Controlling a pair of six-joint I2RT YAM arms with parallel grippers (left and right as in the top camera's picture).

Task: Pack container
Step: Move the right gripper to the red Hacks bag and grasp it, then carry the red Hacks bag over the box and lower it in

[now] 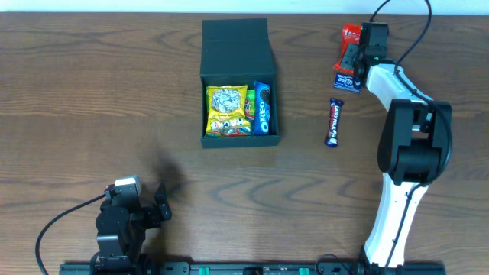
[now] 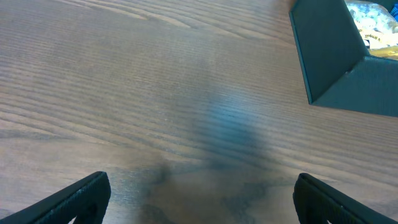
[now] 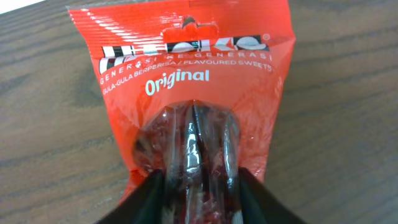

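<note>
1. My left gripper [image 1: 157, 205] is at the near-left of the wooden table [image 1: 76, 92]. Fingers spread wide, nothing between them. Left wrist view shows only bare wood under it.
2. My right gripper [image 3: 199, 183] is at the far right of the table, pinching a red sweets packet [image 3: 186, 68]. One finger presses each side of the packet's clear bulging lower part.
3. Cannot tell whether the red packet is lifted or resting on the wood.
4. The container [image 1: 237, 76], a dark teal-green box, stands mid-table toward the far side, well apart from both grippers. Its flap lid is open and folded back on the far side.
5. Inside the container: a yellow snack packet [image 1: 228, 111] on the left and a blue Oreo pack [image 1: 263, 107] on the right. A thin strip of green wrapper [image 1: 250, 105] shows between them.
6. A blue packet [image 1: 348, 81] lies just on the near side of my right gripper, partly hidden by it.
7. A dark candy bar [image 1: 334, 122] lies flat on the table between the container and my right arm, touching neither.
</note>
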